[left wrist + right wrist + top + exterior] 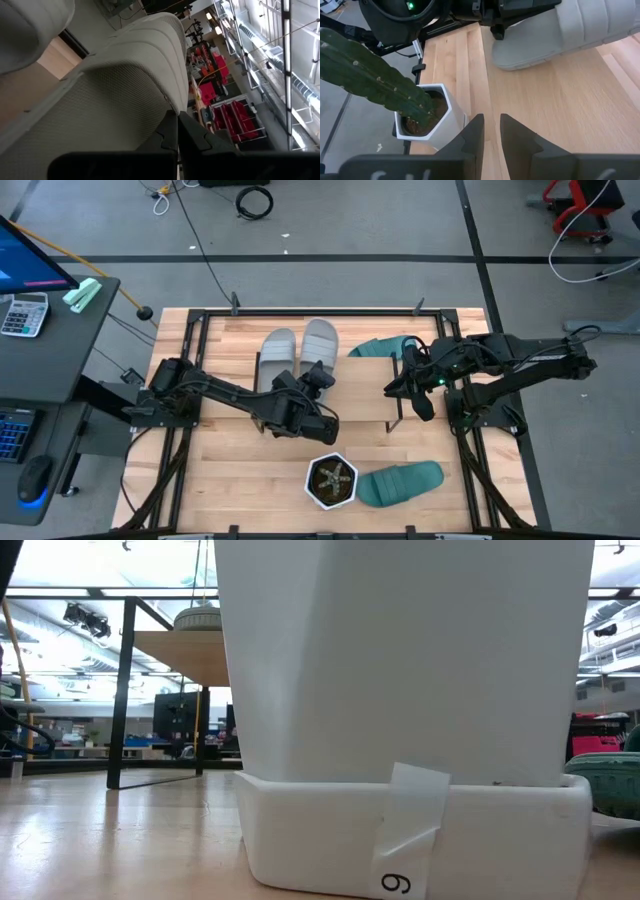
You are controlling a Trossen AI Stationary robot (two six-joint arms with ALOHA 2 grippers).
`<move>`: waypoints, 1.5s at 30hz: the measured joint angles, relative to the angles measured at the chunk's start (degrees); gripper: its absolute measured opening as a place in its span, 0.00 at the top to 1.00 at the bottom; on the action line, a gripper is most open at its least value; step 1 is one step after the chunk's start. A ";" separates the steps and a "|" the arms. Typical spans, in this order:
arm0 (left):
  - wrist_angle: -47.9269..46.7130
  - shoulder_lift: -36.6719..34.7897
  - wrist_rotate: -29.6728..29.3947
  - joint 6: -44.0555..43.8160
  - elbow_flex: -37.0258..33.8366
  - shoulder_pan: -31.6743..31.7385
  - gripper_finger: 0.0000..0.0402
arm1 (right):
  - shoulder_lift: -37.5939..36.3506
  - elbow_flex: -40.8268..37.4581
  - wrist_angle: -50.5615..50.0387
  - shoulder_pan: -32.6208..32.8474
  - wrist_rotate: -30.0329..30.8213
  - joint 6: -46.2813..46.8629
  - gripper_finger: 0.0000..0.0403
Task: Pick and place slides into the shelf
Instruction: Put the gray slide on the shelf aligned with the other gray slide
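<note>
Two light grey slides (278,352) (319,340) lie side by side on the light wooden board of the shelf (232,332) at the far middle. My left gripper (318,376) is shut at the near end of the right-hand grey slide (115,90). One teal slide (381,347) lies at the far right, partly under my right arm. The other teal slide (401,483) lies near the front edge. My right gripper (492,131) hovers over the table right of the grey slides, empty, with a narrow gap between its fingers. The shelf's leg and board show in the low view (170,650). My left gripper pinches the rim of the right-hand grey slide at its near end (167,107) between its two fingers. They come from the table's near-left side, slanting low. The right wrist view shows one finger (497,31) at that end. I cannot tell whether the slide is lifted.
A white hexagonal pot with a cactus (331,482) stands near the front edge beside the teal slide and fills the low view (400,740). Black frame rails run along the table's sides. A desk with a keyboard and calculator stands off the table's left.
</note>
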 joint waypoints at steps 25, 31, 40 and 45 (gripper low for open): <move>-3.40 -0.02 1.92 0.18 0.00 0.00 0.99 | 0.00 0.00 0.00 0.00 0.01 0.34 0.83; -3.37 -0.02 1.92 0.28 0.00 0.00 0.97 | 0.00 0.00 0.00 0.00 0.01 0.34 0.83; -3.39 -0.04 1.94 1.46 0.00 -0.02 0.83 | 0.00 0.00 0.00 -0.01 0.01 0.35 0.83; -3.33 -0.04 1.36 1.38 0.00 -0.06 0.75 | 0.00 0.00 0.00 0.00 0.01 0.34 0.83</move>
